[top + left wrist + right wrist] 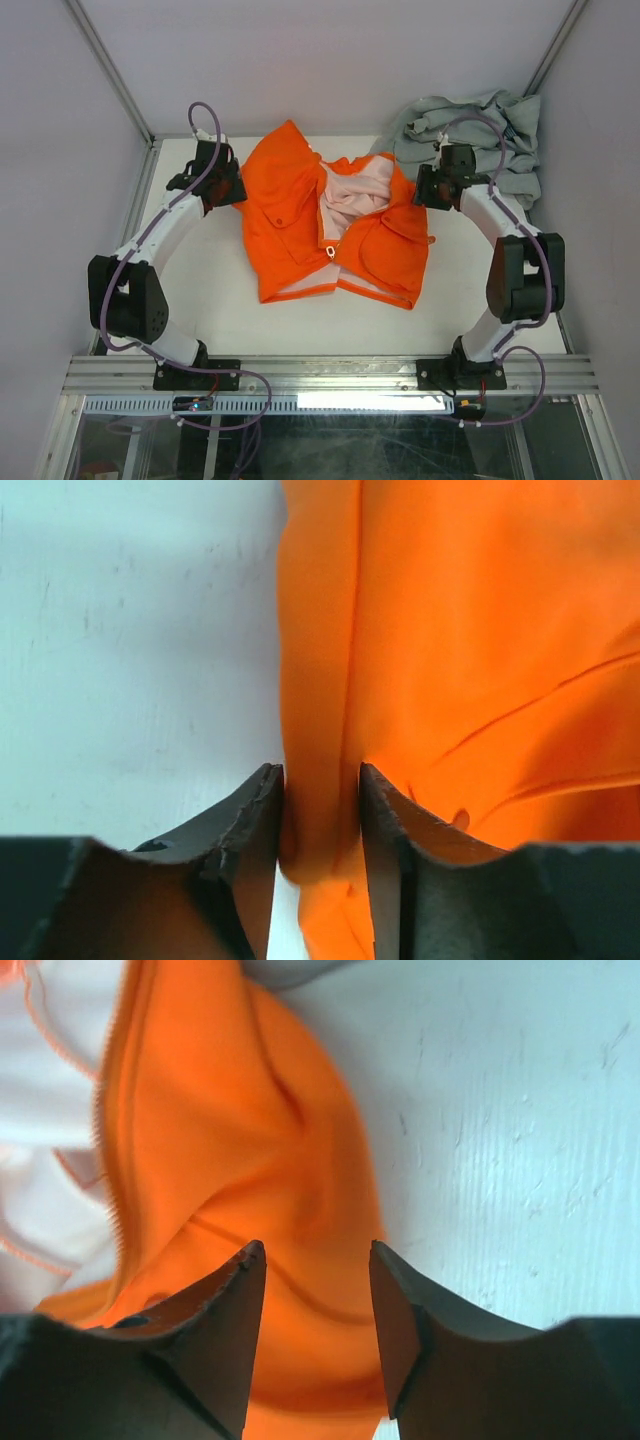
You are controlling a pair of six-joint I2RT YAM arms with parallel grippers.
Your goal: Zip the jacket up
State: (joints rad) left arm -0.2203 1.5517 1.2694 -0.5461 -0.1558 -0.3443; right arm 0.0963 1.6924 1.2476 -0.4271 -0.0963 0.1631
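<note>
At the left gripper (320, 772): fingers set close together on a raised fold of the jacket (290, 215) — cloth fills the gap and touches both.
At the right gripper (316, 1248): fingers spread, straddling the jacket's opposite outer edge, nothing nipped.
Jacket: mid-table, front up, open at the chest with pale lining (352, 192) showing; zipper pull (330, 251) sits low on the front.
Step, as I judge it: spread both panels flat so the teeth lie side by side; pull outward evenly, without bunching.
Surface: white table (220, 320), lightly scuffed.
Room: grey garment (500, 130) heaped at the far right corner — plain walls (300, 60) on three sides.
</note>
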